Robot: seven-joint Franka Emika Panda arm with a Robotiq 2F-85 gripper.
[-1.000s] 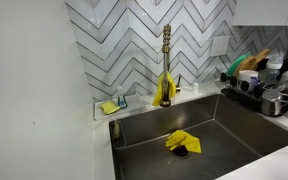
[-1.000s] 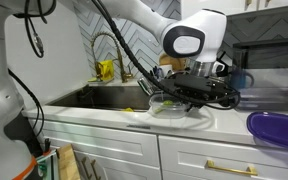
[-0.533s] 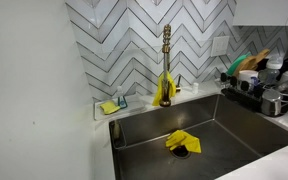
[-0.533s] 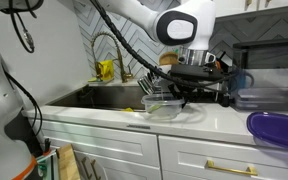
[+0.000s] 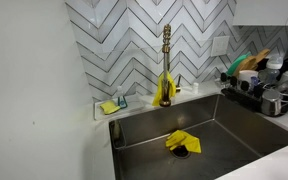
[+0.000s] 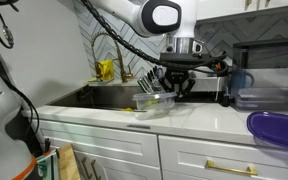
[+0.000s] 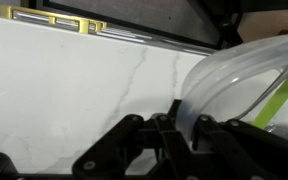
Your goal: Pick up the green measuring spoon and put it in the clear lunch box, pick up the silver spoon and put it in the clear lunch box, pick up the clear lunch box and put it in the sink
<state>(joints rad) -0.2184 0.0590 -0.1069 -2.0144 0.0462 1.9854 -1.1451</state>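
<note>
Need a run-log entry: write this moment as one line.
gripper: shut on lunch box | lunch box: over counter, not in sink | green spoon: in box

White-grey chevron tile backsplash [image 5: 124,40], gold faucet [image 5: 166,45], yellow cloth [image 5: 180,141] in grey steel sink [image 5: 239,128], white counter [image 7: 74,90] w/ faint grey veins, see-thru clear lunch box [image 6: 154,102], green measuring spoon [image 7: 275,99], purple dish [image 6: 279,127] near right.
</note>
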